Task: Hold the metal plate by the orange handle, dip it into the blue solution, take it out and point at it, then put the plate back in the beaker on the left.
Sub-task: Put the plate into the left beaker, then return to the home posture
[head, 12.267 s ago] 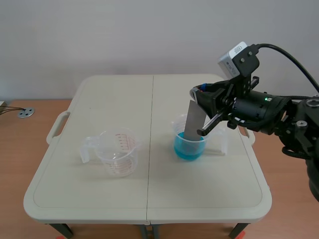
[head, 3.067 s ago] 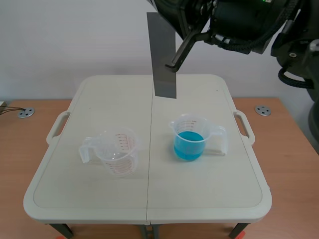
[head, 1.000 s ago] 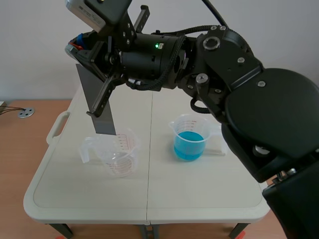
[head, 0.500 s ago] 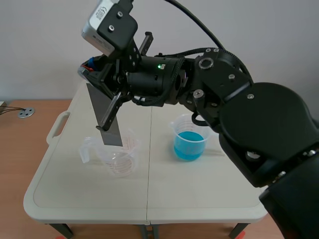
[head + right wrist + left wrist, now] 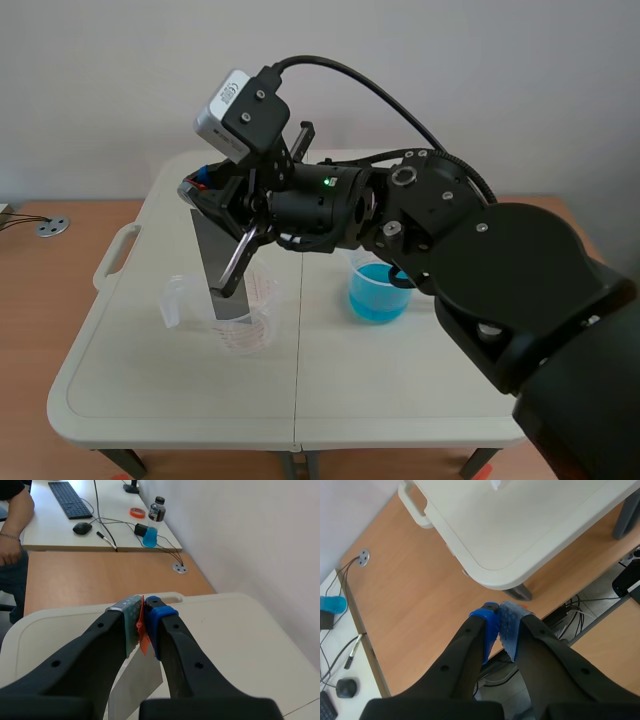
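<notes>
While the right arm comes in from the right and lies across the far half of the table, its bulk hides the far rim of the right beaker. The right gripper sits above the left side; jaws narrow, pinching the orange handle. The metal plate hangs from the handle, tilted slightly, with one black finger crossing its right edge.

Off the table: a cable grommet in the wooden desk at far left. The right wrist view shows a further desk with a keyboard, a mouse, a bottle of blue liquid, and a person's forearm.

The left gripper hangs off the table over the wooden desk, pads pressed together, nothing between them.

Containers: the left beaker, clear with red markings, holds the plate's lower end; no liquid can be made out in it. The right beaker holds blue solution, roughly half full.
</notes>
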